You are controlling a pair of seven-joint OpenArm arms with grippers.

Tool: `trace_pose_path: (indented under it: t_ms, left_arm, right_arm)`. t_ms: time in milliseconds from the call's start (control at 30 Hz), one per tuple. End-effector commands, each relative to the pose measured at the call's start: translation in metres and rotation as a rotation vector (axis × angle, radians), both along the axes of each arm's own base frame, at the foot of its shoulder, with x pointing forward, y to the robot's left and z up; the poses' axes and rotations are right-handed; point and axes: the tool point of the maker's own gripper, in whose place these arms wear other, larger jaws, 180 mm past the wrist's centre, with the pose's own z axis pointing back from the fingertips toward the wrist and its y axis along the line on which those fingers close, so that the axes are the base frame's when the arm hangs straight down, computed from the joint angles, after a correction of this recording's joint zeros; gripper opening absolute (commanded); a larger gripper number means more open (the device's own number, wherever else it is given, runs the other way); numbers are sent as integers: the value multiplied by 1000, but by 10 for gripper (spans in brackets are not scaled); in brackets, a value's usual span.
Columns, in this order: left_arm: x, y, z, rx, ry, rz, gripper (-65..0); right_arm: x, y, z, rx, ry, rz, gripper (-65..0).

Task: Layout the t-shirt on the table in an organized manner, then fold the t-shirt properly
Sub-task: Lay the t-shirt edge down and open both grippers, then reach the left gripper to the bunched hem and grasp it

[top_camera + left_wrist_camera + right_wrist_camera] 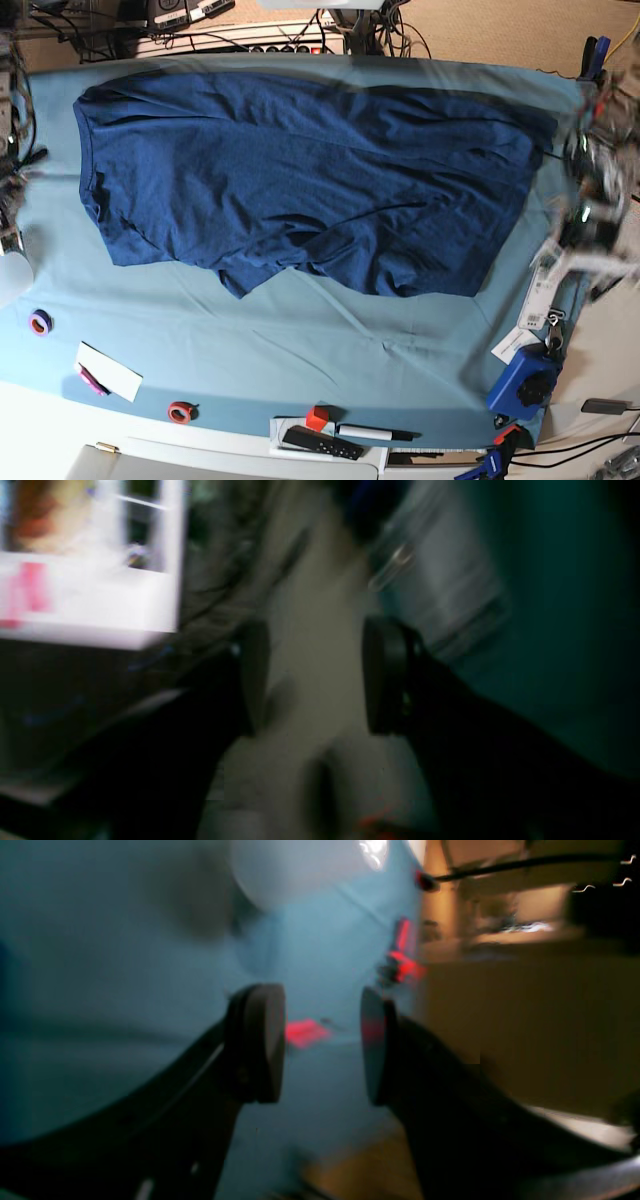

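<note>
Table (300,340), draped in teal cloth; navy t-shirt (300,180) spread rumpled over its far half. Left gripper (312,680) and right gripper (322,1045): pads parted, nothing between them. Red tape roll (181,411) near the front edge.

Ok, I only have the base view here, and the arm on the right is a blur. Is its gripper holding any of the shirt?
Observer: No. The left wrist view shows the left gripper open, nothing between its jaws.
Operator: And the other one?
Observer: The right gripper is open and empty too.
Operator: Where is it?
Observer: Over the table near its edge, with floor showing beside it.
</note>
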Motion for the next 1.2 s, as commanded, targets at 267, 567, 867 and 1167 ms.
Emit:
trace_pose_path:
  t_ms: [267,567,867,1167]
  left_arm:
    - [70,-131,4,-637,125,-209,-368]
    - [114,-220,-81,-985,566,-157,-397]
    - [117,-301,-64,-1040,700,-204,-397]
    - [92,-339,-102,-1018,707,-150,-420]
  right_arm:
    - [21,143,-63,587,-19,276,-401]
    - [3,205,-74,835,82,453,-401]
    - [-12,221,-80,948,143,459,-401]
    - [-23,221,-89,957,179,444,-401]
